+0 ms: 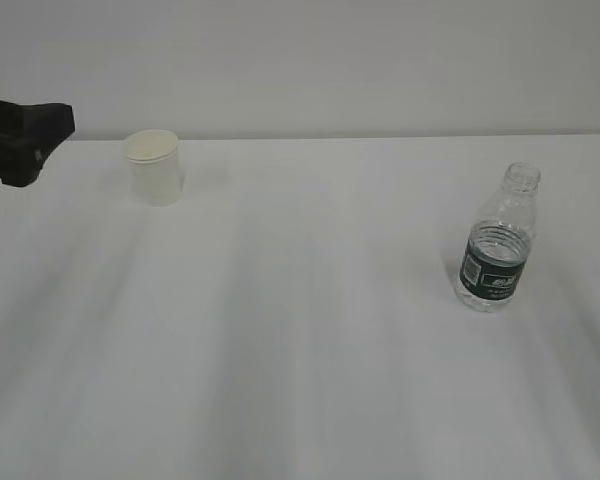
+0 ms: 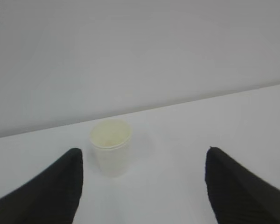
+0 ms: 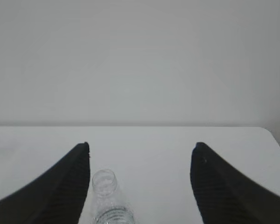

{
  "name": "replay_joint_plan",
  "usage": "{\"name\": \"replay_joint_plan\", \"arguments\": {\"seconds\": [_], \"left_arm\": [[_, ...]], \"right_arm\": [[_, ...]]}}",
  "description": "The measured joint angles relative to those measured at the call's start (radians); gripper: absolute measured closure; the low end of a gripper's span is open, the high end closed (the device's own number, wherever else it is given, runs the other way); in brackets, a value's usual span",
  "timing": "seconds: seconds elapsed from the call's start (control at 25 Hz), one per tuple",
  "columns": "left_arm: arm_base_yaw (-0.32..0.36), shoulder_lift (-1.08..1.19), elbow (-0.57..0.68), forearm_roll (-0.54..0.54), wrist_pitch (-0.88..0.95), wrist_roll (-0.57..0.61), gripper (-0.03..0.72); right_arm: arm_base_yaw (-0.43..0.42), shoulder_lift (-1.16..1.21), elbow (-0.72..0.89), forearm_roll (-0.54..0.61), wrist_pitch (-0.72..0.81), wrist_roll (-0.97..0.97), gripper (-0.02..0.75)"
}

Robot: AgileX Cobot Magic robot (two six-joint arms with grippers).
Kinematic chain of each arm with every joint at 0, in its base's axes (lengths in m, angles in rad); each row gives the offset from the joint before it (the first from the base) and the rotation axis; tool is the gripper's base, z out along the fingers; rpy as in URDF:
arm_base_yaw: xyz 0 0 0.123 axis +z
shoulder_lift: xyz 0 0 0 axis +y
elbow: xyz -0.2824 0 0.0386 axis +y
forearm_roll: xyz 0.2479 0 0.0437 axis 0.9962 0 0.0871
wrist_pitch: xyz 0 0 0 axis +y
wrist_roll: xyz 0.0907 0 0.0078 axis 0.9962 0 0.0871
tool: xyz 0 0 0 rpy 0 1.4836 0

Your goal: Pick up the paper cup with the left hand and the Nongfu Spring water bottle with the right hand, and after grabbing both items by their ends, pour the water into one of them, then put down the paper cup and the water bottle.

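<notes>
White table [image 1: 300,380], cream-lined paper cup [image 1: 154,167], uncapped green-banded bottle [image 1: 496,242]

Left hand [image 1: 20,140] at the far left edge, black fingers [image 2: 51,191] spread wide, holding nothing. Right hand [image 3: 142,186] likewise spread wide and empty.
</notes>
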Motion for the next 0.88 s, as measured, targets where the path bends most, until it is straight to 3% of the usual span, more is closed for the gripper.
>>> {"name": "replay_joint_plan", "arguments": {"seconds": [0.24,0.6,0.88], "left_arm": [[-0.002,0.099,0.0,0.005,-0.182,0.0,0.103],[-0.002,0.31,0.0,0.092,-0.338,-0.022,0.128],[-0.002,0.454,0.074,0.184,-0.672,-0.125,0.131]], "right_arm": [[0.0,0.043,0.16,-0.013,-0.269,0.088,0.22],[0.0,0.241,0.353,-0.158,-0.716,0.189,0.218],[0.0,0.499,0.43,-0.203,-1.04,0.204,0.218]]}}
